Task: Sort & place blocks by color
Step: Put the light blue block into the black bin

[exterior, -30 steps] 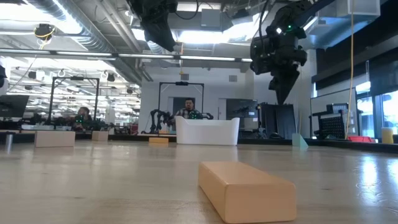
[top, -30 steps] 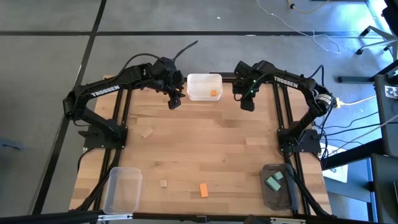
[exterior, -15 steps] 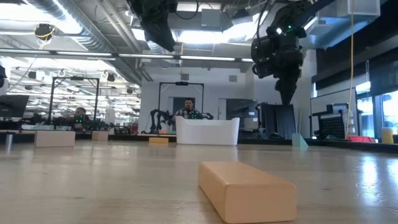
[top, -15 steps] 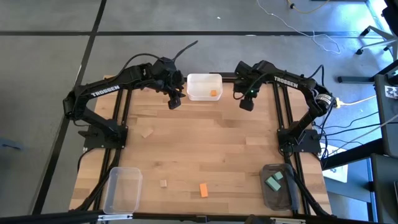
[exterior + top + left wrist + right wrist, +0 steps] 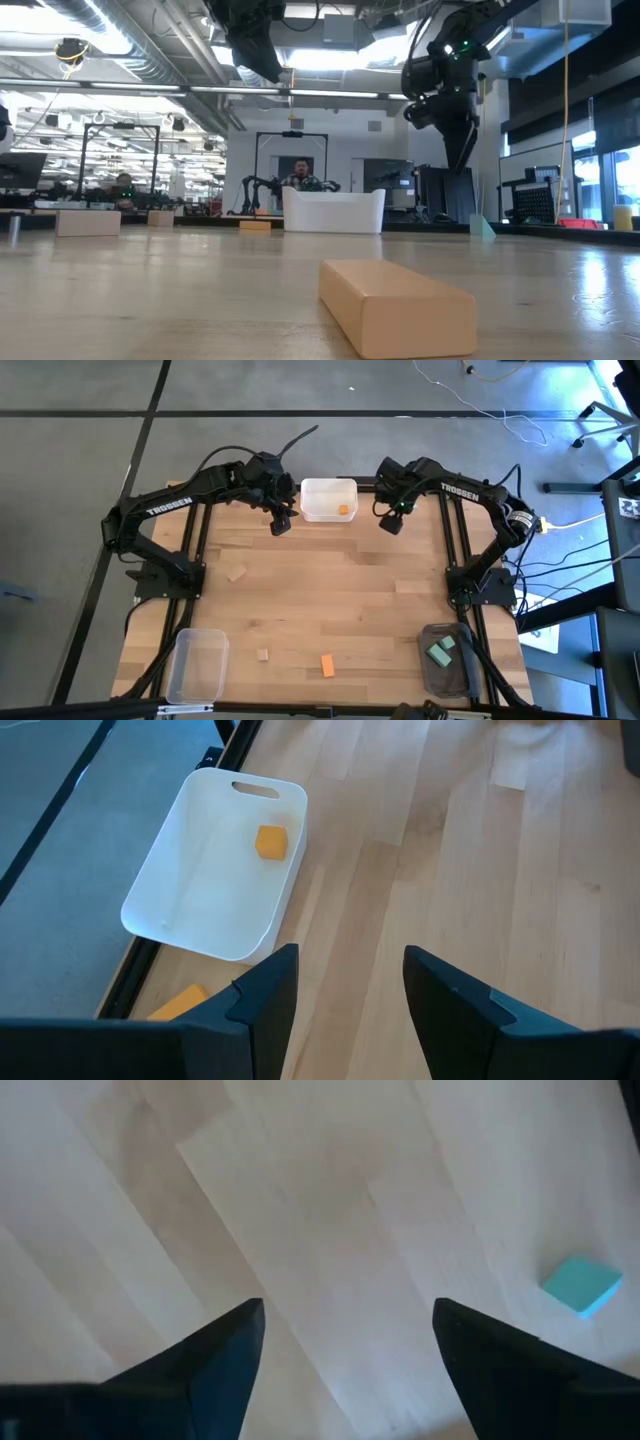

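Observation:
My left gripper (image 5: 281, 525) hangs open over the table's far edge, just left of the white bin (image 5: 328, 498). That bin holds one orange block (image 5: 271, 841). Another orange block (image 5: 178, 1003) lies outside the bin, beside its wall. My right gripper (image 5: 390, 523) hangs open to the bin's right, above bare wood. A teal block (image 5: 581, 1286) lies on the table near it, apart from the fingers. Toward the near edge lie a small tan block (image 5: 262, 655) and an orange block (image 5: 327, 665); another tan block lies farther back, at the left. Nothing sits between either pair of fingers.
A clear bin (image 5: 197, 665) stands at the near left corner. A darker bin (image 5: 447, 657) with teal-green blocks in it stands at the near right. The middle of the wooden table (image 5: 340, 600) is bare. People and other robots show in the room beyond the far edge.
My right gripper has opened wider: its fingers, only partly apart a second ago, now stand spread. It has also drifted a little toward the white bin. My left gripper and the blocks have kept still.

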Tool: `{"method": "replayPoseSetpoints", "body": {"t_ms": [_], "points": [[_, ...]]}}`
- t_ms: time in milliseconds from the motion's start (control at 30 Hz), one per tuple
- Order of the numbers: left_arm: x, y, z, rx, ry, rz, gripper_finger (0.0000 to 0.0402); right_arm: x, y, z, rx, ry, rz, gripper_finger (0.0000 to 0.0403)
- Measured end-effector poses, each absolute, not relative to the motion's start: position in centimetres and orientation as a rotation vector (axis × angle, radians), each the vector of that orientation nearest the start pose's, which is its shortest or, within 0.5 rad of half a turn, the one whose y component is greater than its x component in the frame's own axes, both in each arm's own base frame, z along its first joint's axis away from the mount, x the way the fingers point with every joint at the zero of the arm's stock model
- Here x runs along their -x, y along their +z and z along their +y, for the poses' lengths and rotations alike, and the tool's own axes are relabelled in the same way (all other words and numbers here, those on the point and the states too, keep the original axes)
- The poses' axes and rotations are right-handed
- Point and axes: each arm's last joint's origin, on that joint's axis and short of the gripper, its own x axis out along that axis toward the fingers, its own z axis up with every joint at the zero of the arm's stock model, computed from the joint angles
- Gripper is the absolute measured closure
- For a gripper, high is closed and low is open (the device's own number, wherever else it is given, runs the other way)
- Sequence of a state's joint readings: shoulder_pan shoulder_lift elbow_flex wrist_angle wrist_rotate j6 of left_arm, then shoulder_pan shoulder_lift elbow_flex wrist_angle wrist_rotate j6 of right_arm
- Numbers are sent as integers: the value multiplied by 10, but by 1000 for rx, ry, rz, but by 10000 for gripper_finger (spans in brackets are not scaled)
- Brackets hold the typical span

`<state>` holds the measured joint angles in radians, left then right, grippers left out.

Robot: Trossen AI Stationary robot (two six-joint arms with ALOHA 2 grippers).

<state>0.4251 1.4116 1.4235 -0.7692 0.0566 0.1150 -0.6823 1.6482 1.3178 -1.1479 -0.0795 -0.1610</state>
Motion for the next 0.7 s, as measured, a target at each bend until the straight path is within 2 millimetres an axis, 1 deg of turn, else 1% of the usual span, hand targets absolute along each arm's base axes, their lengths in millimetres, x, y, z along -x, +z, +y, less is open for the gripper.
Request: {"method": "replayPoseSetpoints", "body": {"t_ms": [133,300,600,700], "points": [[-267,361,119,73,307,758,227,-235,248,-188,-421,-377,1410,113],[-267,361,119,73,307,757,227,-234,248,-190,-408,-439,1426,114],[-267,361,119,73,307,757,227,-234,248,-191,-370,-427,1429,114],[-267,361,119,73,307,758,227,-230,248,-194,-351,-483,1464,114]]}}
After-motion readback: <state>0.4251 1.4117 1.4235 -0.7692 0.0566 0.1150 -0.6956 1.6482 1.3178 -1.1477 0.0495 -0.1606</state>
